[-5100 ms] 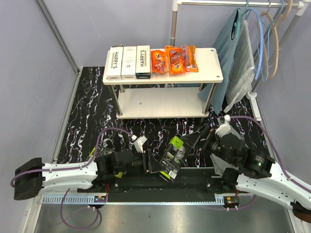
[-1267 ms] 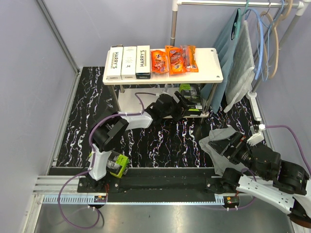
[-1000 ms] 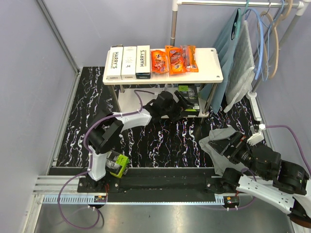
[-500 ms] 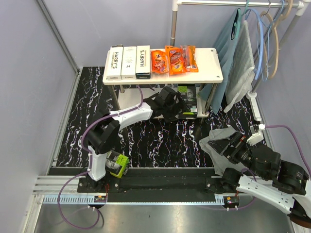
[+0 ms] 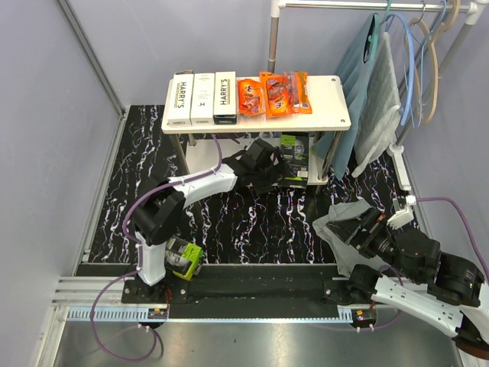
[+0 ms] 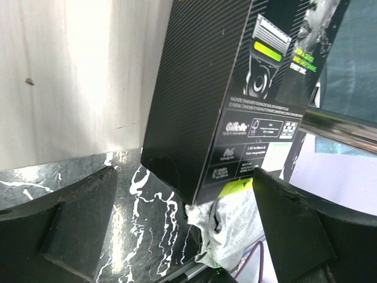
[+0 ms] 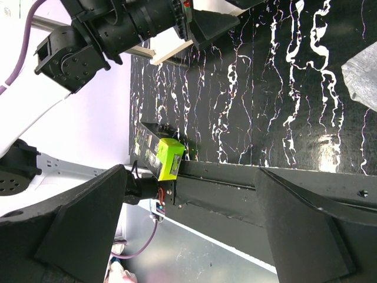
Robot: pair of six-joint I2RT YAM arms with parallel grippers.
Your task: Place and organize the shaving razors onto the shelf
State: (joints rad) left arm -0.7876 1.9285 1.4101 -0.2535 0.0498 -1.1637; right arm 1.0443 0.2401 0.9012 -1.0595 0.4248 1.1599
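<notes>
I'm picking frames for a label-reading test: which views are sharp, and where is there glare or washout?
Top external: evenly lit, sharp, HARRY'S boxes readable. Left wrist: black-and-lime pack in focus, print mostly legible, but the shelf board beside it is washed out. Right wrist: floor crisp, own fingers dark silhouettes, grey cloth rendered near-white.

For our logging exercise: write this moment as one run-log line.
left fingers open beside black-and-green pack | pack stands on lower board of shelf | right fingers open, empty
</notes>
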